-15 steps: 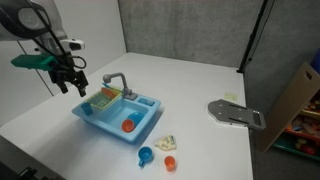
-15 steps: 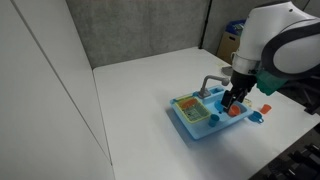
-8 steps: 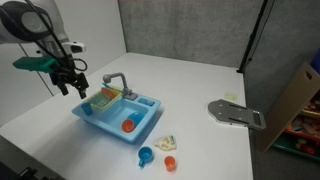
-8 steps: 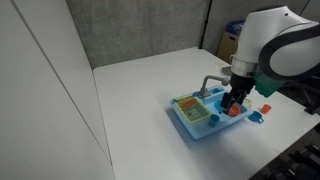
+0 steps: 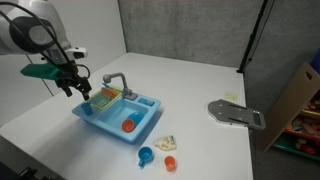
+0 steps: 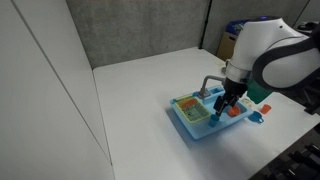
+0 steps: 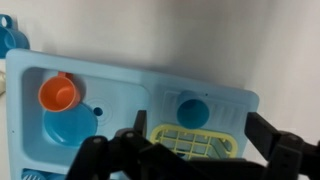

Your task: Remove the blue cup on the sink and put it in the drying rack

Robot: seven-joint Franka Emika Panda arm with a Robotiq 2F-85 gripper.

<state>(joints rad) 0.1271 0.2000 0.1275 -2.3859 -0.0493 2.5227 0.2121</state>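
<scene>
Plainly the blue cup (image 7: 193, 110) sits, mouth up as far as I can tell, in a recess of the sink (image 7: 125, 85), just beside the yellow-green rack (image 7: 195, 145), so the carry should be a short one. Over both hangs the gripper (image 7: 197, 140), jaws spread wide and empty, likely lined up to drop over the cup's rim. An orange cup (image 7: 58, 93) stands in the other basin, well apart and out of the way

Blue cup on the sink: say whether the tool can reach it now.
Probably yes: the tool hangs open just above the blue cup. Nothing covers the cup, though the drying rack right beside it could crowd a finger.
</scene>
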